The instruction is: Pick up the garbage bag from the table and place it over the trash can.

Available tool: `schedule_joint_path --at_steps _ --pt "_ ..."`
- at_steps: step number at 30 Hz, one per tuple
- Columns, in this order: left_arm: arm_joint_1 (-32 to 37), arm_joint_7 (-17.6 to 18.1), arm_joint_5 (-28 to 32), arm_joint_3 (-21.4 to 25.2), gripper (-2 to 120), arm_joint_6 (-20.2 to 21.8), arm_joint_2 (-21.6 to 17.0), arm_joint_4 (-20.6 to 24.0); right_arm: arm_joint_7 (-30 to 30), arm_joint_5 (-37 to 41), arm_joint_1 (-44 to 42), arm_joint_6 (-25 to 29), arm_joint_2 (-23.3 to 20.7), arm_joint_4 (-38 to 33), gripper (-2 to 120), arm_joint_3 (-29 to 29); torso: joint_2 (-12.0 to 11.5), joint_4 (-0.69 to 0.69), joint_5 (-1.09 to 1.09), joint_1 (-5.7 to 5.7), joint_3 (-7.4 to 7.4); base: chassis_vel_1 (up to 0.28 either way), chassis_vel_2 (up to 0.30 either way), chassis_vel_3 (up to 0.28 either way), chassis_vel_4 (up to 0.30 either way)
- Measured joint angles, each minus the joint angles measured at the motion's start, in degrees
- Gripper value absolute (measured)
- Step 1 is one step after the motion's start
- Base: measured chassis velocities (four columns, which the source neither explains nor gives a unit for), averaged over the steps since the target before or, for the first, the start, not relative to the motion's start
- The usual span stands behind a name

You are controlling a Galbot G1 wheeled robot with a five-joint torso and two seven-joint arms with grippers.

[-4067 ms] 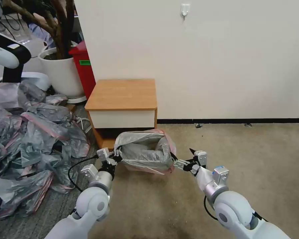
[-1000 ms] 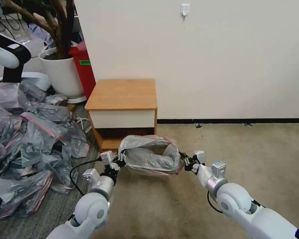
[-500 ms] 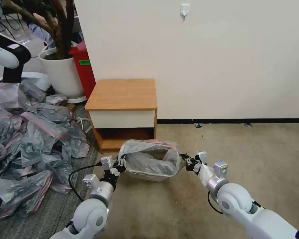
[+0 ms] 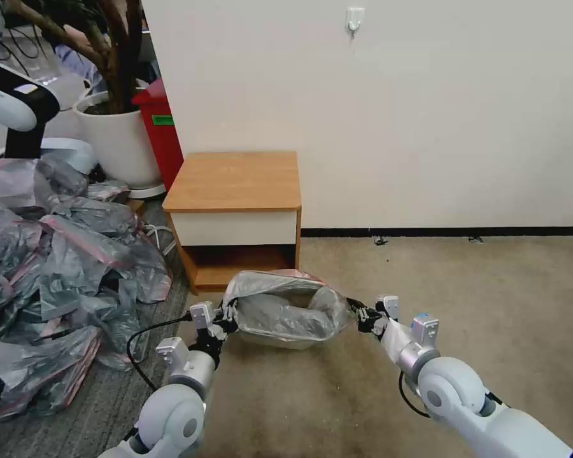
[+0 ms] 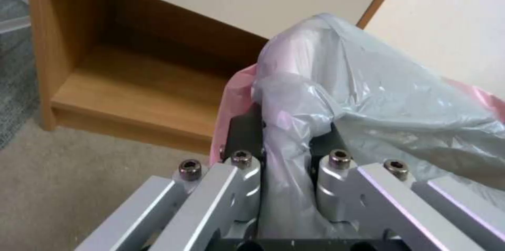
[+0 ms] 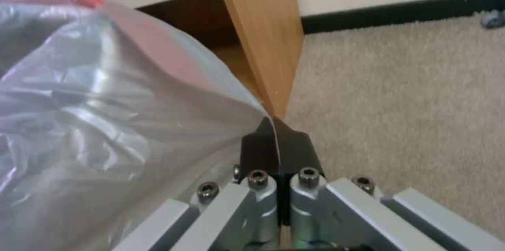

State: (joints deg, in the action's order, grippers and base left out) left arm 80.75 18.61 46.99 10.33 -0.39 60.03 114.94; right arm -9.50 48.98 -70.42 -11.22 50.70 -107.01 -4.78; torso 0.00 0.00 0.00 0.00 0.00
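On the floor just in front of the nightstand (image 4: 235,191), the garbage bag (image 4: 286,305) is stretched open over the trash can (image 4: 280,340). The left hand (image 4: 228,316) pinches one side of its rim, the right hand (image 4: 361,313) the other. Honestly the film looks thin; I'd guess uneven pulling tears it, slips a corner off the rim, or tips the light bin.

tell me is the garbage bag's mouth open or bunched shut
Open: the garbage bag is stretched wide between the left end effector and right end effector, showing its hollow inside.
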Motion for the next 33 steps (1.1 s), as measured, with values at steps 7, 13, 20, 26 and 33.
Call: schedule_joint_path --at_steps 7,13,20,26,33 --pt "0.36 -0.11 0.38 0.15 10 -0.05 0.05 0.47 -0.02 0.21 -0.29 -0.66 0.81 1.0 0 0.23 0.0 0.0 -0.01 0.0 0.0 0.0 0.0 0.0 0.0" --pt "0.29 -0.26 0.51 -0.17 10 -0.12 0.62 0.6 -0.08 0.12 -0.59 -0.8 1.78 1.31 0 0.34 0.0 0.0 -0.01 0.0 0.0 0.0 0.0 0.0 0.0" --pt "-0.27 -0.15 1.64 -0.17 10 -0.27 1.3 0.8 -0.11 -1.36 -1.95 -0.31 3.35 1.53 0 0.56 0.0 0.0 -0.01 0.0 0.0 0.0 0.0 0.0 0.0" --pt "-0.35 0.73 4.04 -0.43 10 -0.21 1.86 1.83 -0.26 -2.77 -2.49 0.45 5.09 2.12 0 0.91 0.0 0.0 -0.01 0.0 0.0 0.0 0.0 0.0 0.0" --pt "0.3 1.1 6.37 -0.02 10 0.71 1.44 3.12 -0.44 -4.42 -2.57 1.48 6.44 3.46 0 1.35 0.0 0.0 -0.01 0.0 0.0 0.0 0.0 0.0 0.0"
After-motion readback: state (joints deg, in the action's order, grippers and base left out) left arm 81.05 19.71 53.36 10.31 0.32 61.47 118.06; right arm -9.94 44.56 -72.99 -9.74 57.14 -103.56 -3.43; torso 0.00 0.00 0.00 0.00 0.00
